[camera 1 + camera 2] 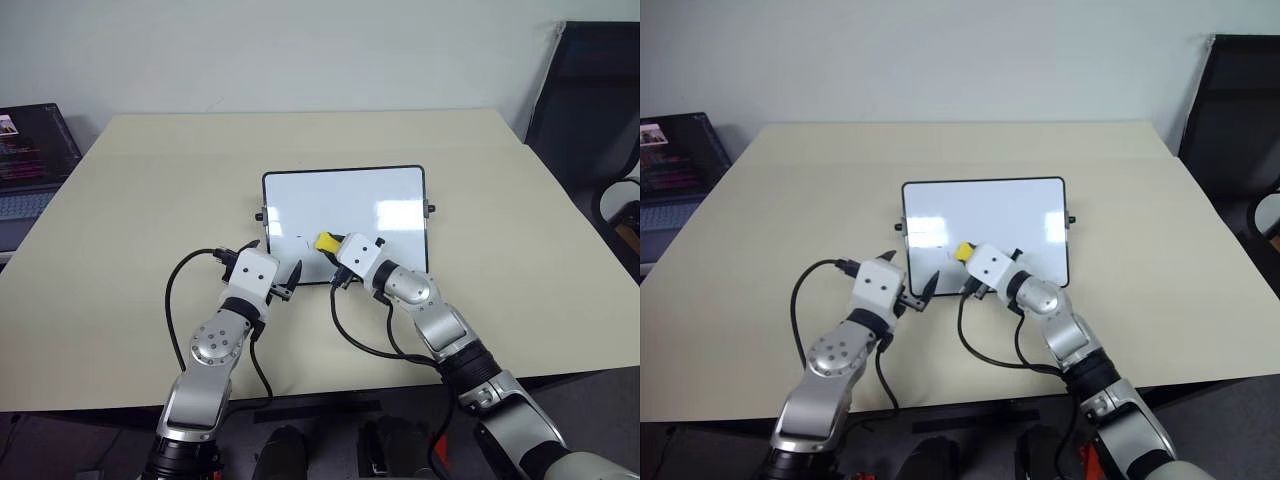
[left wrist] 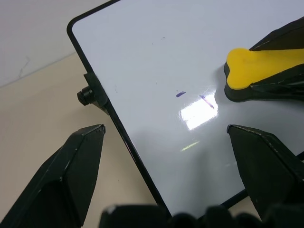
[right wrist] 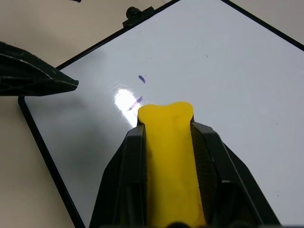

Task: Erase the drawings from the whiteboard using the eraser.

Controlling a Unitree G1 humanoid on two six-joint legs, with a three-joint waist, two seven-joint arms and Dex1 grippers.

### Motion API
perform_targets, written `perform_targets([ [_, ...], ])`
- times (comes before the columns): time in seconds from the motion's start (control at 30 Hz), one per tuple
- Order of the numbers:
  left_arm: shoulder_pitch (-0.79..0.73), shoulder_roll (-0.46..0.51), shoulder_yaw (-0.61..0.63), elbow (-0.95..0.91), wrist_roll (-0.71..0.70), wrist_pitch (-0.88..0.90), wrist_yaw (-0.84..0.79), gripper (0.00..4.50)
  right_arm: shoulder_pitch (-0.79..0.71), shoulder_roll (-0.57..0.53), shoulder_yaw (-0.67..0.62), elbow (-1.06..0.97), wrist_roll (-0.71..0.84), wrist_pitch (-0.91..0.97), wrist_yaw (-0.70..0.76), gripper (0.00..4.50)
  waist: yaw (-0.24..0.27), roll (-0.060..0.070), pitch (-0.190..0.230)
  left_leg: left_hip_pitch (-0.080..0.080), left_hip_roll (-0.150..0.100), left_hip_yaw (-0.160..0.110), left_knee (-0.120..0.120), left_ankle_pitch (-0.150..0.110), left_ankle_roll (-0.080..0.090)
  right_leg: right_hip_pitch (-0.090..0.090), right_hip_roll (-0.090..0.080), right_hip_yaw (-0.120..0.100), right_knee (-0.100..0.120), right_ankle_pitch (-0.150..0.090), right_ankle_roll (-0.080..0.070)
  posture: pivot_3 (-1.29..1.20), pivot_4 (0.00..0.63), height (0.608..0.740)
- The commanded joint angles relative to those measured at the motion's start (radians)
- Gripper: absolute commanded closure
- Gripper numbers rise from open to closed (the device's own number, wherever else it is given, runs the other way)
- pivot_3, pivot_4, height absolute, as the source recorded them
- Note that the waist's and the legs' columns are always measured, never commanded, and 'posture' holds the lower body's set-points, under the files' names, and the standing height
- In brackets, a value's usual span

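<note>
My right end effector [image 3: 167, 142] is clenched on the eraser [image 3: 170, 156], its two black fingers [image 3: 124, 175] pressed against the long sides of the yellow block, whose rounded end pokes out past the fingertips. In the left eye view the eraser [image 1: 327, 242] sits at the centre of the frame, over the lower left part of the whiteboard [image 1: 345, 200], which lies flat on the beige tabletop [image 1: 130, 200] in the middle of the picture with a small black knob [image 1: 431, 209] at each short side. Whether the eraser touches the white surface I cannot tell. Of the drawings [image 3: 138, 90] I can make out two short dark strokes: one small dash and, next to a bright glare patch, a thin slanted line that runs just beside the eraser's tip. The rest of the board looks white apart from faint specks. My left end effector [image 1: 276, 270] is released, its fingers [image 2: 76, 166] spread wide apart with nothing between them; in the left wrist view they straddle the board's black frame near its lower left corner, one over the tabletop, the other over the board. A laptop [image 1: 30, 160] lies at the far left edge of the frame and a dark chair [image 1: 590, 110] stands at the upper right.
</note>
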State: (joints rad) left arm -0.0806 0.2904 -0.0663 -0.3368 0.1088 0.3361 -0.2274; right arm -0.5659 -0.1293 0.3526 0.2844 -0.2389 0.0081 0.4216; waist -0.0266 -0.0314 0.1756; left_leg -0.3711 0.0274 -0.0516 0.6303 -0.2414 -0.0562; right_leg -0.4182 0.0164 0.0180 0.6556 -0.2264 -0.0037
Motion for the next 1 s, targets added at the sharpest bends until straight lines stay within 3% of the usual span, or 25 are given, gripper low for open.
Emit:
perform_targets([
  [0.03, -0.017, -0.001, 0.001, -0.007, 0.006, -0.027, 0.004, 0.00, -0.035, 0.021, -0.049, 0.008, 0.036, -0.026, -0.029, 3.49, -0.002, 0.000, 0.000, 0.000, 0.000, 0.000, 0.000, 0.000, 0.000, 0.000, 0.000, 0.000, 0.000, 0.000, 0.000, 0.00, 0.150, 0.740],
  [0.33, 0.001, 0.004, 0.003, -0.027, 0.005, -0.023, 0.001, 0.00, -0.113, 0.127, -0.030, 0.113, 0.048, -0.113, -0.056, 3.49, -0.006, 0.000, 0.000, -0.003, 0.001, 0.001, -0.001, 0.000, 0.000, -0.003, 0.000, 0.001, 0.000, 0.000, -0.001, 0.00, 0.150, 0.740],
  [1.0, 0.080, 0.006, 0.024, -0.091, 0.018, 0.017, 0.021, 0.00, -0.140, 0.156, 0.058, 0.220, -0.036, -0.074, -0.053, 3.49, -0.007, 0.000, 0.001, 0.001, 0.001, 0.001, -0.001, 0.000, 0.000, -0.002, 0.000, 0.001, 0.002, -0.001, -0.001, 0.00, 0.150, 0.740],
])
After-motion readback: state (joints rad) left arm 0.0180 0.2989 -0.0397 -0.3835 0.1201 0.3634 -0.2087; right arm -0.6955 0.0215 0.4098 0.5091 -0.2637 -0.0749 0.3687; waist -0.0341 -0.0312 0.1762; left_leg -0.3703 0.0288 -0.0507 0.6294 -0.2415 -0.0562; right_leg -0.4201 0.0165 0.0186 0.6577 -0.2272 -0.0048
